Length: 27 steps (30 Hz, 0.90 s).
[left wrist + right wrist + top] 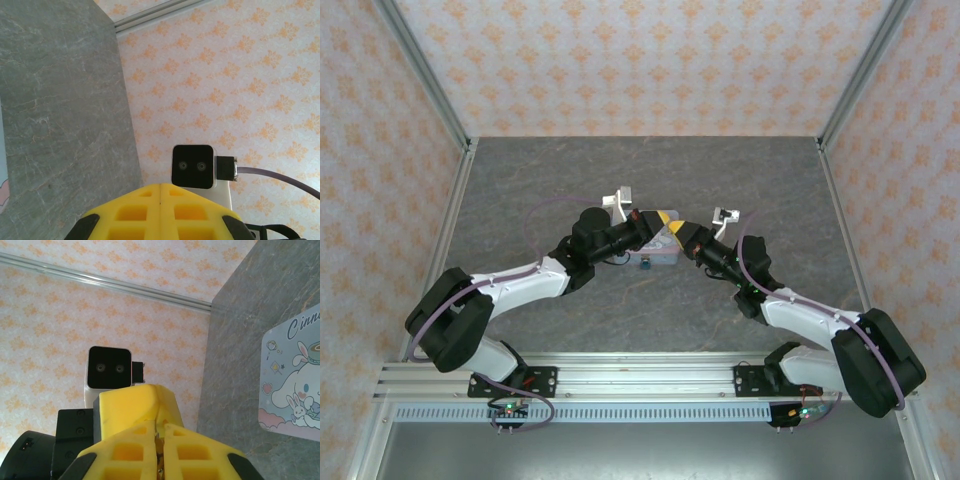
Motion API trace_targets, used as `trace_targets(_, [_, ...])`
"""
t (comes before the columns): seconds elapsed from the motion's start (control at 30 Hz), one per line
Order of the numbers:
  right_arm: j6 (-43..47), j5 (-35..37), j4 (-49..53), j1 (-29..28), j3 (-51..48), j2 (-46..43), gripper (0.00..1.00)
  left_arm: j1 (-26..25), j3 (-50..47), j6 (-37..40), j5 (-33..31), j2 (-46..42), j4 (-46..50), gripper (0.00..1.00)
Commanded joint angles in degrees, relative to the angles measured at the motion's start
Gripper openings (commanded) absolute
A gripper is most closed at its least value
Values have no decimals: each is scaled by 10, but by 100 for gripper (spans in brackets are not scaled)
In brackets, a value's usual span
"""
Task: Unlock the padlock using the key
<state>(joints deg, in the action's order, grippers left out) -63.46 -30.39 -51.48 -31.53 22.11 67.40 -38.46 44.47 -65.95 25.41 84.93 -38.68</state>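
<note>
Padlock (647, 265), a tiny dark teal speck, seemed to lie on the grey marbled desk (570, 180), touching the near edge of a pastel-blue rectangular tin (665, 258) in the middle of the scene; at that size its shackle could not be made out. Both arms reached in from the near corners and met high above the tin.

From above, the left pincer (662, 216) and the right pincer (678, 230) stood tip to tip, their yellow ends touching or nearly so.

In the left wrist view, the left pincer (160, 210) had its yellow fingers pressed flush together along a thin seam, and the right arm's black wrist camera (192, 172) sat just beyond them.

In the right wrist view, the right pincer (159, 450) had its fingers drawn almost together, leaving a narrow slit. A thin brownish sliver (159, 460) sat in that slit; what it was could not be told. The tin (292, 385), printed with a cartoon dog, lay to the right.
</note>
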Motion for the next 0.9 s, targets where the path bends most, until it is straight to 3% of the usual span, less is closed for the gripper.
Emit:
trace_targets(0.0, [0,5,-36,-4,-1,1,13,2,-9,1,-8,6,-25,0])
trace_targets(0.17, [-2,-4,-42,-5,-3,1,20,2,-7,-1,-12,9,-26,0])
trace_targets(0.53, [-1,-9,-43,-9,-11,1,23,2,-6,-5,-17,12,-29,0])
trace_targets(0.73, [6,-1,-34,-10,-16,12,51,2,-6,-5,-17,10,-30,0])
trace_targets(0.87, [31,26,11,-6,-17,-16,57,2,-8,-6,-18,6,-28,0])
